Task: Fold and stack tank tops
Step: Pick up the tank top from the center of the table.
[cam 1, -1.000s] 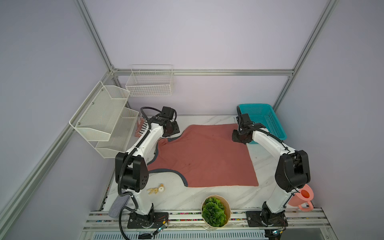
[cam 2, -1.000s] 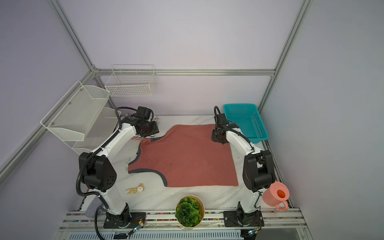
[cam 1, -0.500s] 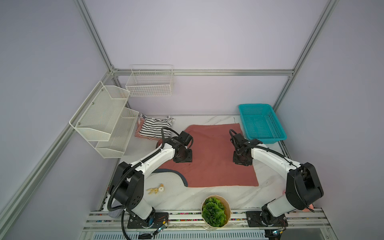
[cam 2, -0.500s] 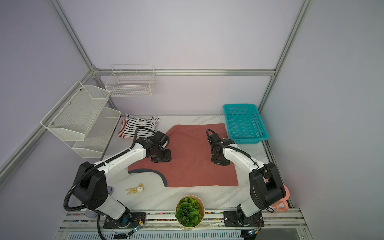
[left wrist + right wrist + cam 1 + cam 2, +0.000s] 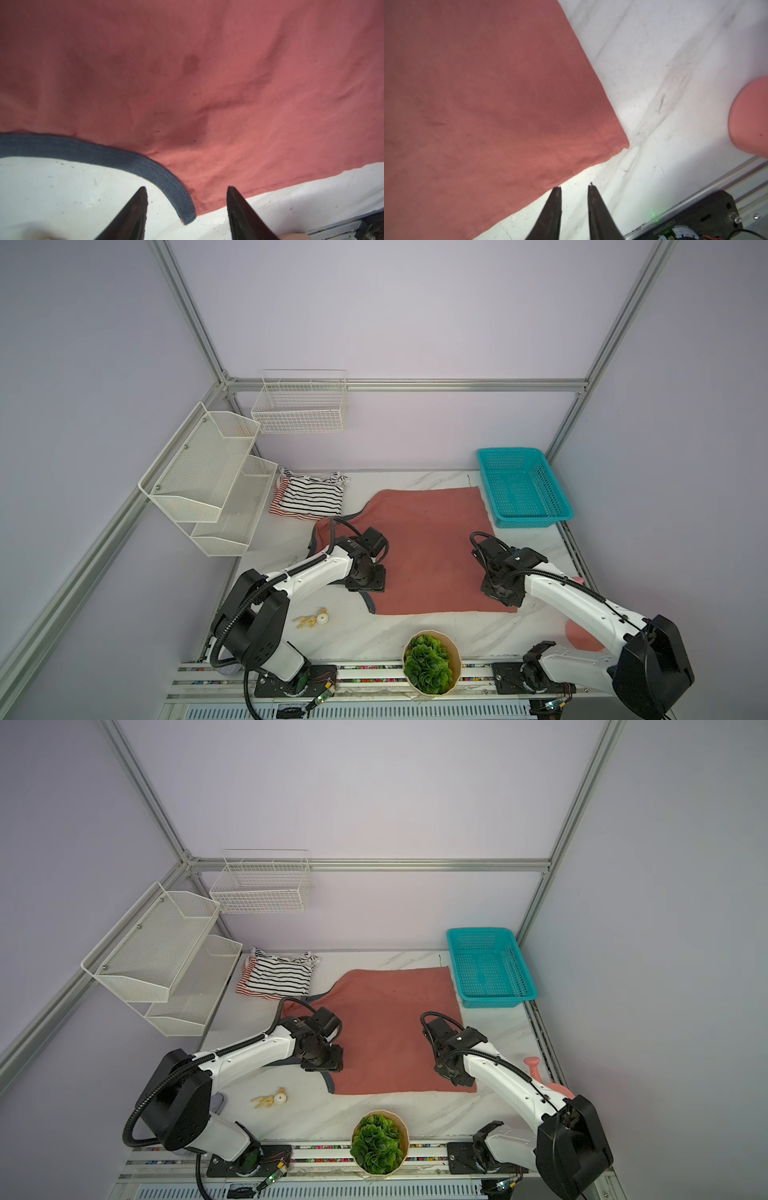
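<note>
Two striped tops (image 5: pixel 309 499) lie stacked beside the dusty-red top (image 5: pixel 428 539), itself unfolded, with left gripper (image 5: pixel 186 188) and right gripper (image 5: pixel 574 187) parted, empty, at its hem.

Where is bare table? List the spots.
Bare marble: the back strip between the striped pile and teal basket; the front strip between the red top and potted plant. Crowded: the centre, covered by that top.
</note>
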`<state>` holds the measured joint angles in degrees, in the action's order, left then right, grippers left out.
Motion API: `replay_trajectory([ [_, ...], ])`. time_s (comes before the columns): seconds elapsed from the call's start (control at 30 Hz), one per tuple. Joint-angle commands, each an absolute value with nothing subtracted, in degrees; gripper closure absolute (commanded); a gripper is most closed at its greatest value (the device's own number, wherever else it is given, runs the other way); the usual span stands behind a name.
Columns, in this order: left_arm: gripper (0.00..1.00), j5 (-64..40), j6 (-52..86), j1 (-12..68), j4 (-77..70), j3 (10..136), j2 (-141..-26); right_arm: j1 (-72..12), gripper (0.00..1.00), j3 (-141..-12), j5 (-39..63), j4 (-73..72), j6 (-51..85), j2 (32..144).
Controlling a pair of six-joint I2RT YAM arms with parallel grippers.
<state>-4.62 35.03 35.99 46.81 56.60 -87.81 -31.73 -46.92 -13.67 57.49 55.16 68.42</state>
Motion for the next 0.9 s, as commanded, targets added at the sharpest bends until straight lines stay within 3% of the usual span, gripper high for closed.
replay_trajectory([
  [0.0, 0.39, -6.7, 35.8, 36.9, 45.4, 54.0, -84.8, -32.6, 0.73, -46.2, -15.8, 61.1, 61.0, 67.1],
  [0.63, 0.37, -7.0, 39.9, 41.8, 46.3, 48.5, -86.0, -36.3, 0.71, -48.9, -16.6, 59.8, 61.0, 75.4],
  [0.87, 0.52, -4.6, 42.6, 41.9, 45.1, 48.8, -88.8, -36.5, 0.71, -48.9, -16.5, 59.1, 60.6, 75.5],
])
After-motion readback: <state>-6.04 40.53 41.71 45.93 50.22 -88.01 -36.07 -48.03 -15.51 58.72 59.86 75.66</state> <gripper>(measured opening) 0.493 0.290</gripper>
